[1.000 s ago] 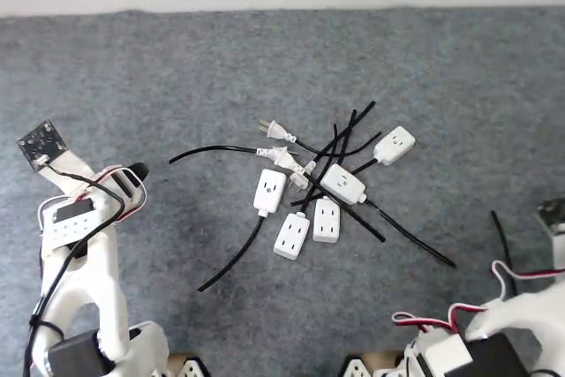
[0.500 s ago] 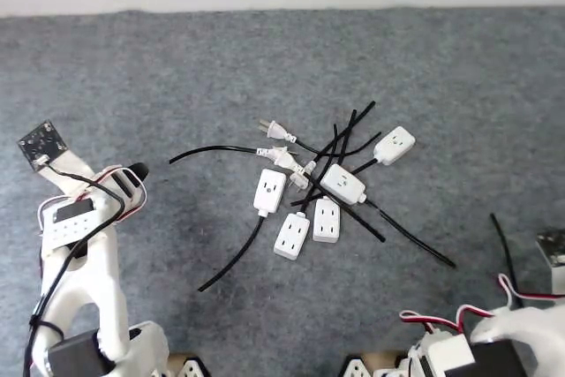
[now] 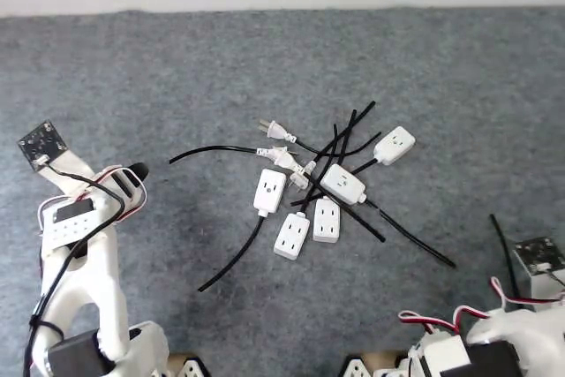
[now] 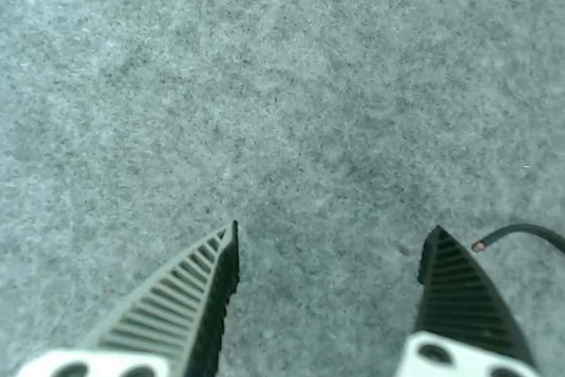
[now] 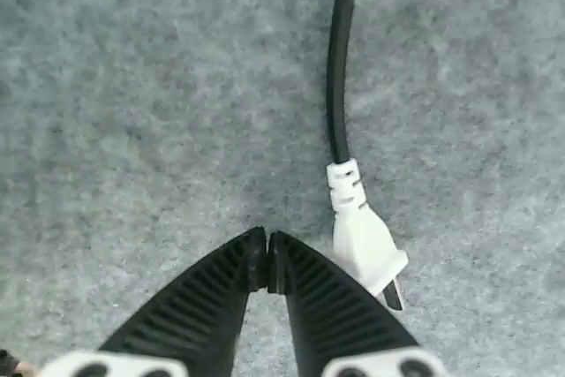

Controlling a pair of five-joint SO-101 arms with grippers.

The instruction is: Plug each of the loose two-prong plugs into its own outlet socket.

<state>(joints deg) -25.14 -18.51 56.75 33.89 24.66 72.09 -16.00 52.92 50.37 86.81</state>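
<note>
Several white outlet sockets (image 3: 326,218) and white two-prong plugs (image 3: 275,131) on black cords lie tangled at the table's middle. My left gripper (image 4: 331,245) stands open over bare grey carpet, well left of the pile, with nothing between its fingers; a black cord end (image 4: 521,234) lies just beside one finger. In the high view the left gripper (image 3: 132,178) sits at the left side. My right gripper (image 5: 265,253) is shut on nothing, low over the carpet, right beside a loose white two-prong plug (image 5: 366,240) on a black cord (image 5: 340,86).
Grey carpet (image 3: 177,68) covers the table up to a pale wall at the back. A separate black cord (image 3: 503,245) lies at the right by the right arm's camera (image 3: 538,256). Open carpet lies between the left arm and the pile.
The right arm has drawn back toward the table's front edge, its camera block moving down and slightly left in the high view. The left arm and the pile have not moved.
</note>
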